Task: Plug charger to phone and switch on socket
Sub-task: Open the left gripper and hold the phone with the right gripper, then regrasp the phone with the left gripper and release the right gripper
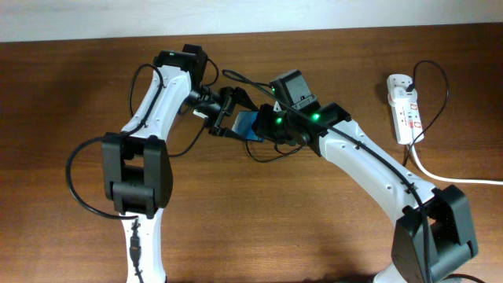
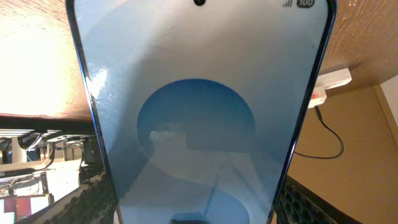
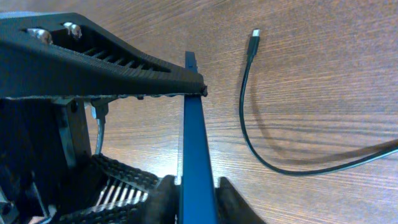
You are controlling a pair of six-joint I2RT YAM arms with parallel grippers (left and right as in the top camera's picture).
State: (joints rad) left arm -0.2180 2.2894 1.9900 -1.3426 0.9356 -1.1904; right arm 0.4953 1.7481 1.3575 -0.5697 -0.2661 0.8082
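The phone is held off the table edge-on between both arms. In the left wrist view its blue screen fills the frame, and my left gripper is shut on its two long edges. My right gripper pinches the phone's thin blue edge between its fingertips. The charger, a thin black cable, lies loose on the wood, its small plug tip free beyond the phone. The socket, a white power strip with a black plug in it, lies at the far right, and also shows in the left wrist view.
A thick white cord runs from the socket to the right edge. A thin black cable loops beside the strip. The two arms meet over the middle of the brown wooden table.
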